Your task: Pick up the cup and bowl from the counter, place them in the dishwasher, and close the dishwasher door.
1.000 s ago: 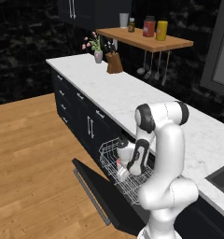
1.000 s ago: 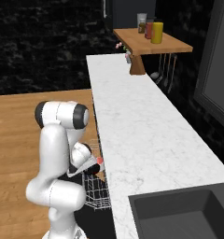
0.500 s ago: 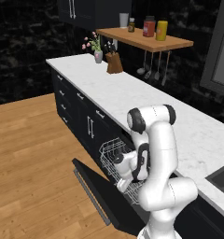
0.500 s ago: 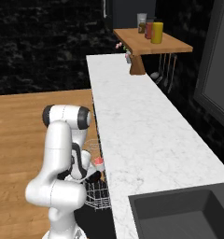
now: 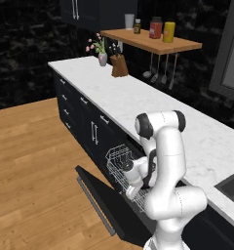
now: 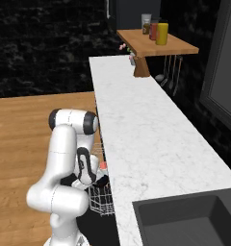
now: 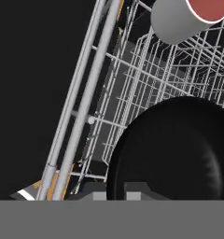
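the dishwasher door (image 5: 107, 207) lies dropped open at the left, its bar handle toward the wood floor, and the wire rack (image 5: 120, 163) is pulled out above it. the gripper (image 5: 130, 191) is down inside that rack — whether its fingers are spread or pinching cannot be told. in the hand view the rack rail (image 7: 83, 100) runs up the left, the black bowl (image 7: 174, 149) sits just above the finger tips, and the cup (image 7: 188, 16) lies tilted further on. right of the arm runs the counter (image 6: 141, 125).

One cup (image 7: 188, 17), one bowl (image 7: 172, 149), one rack (image 5: 120, 161)
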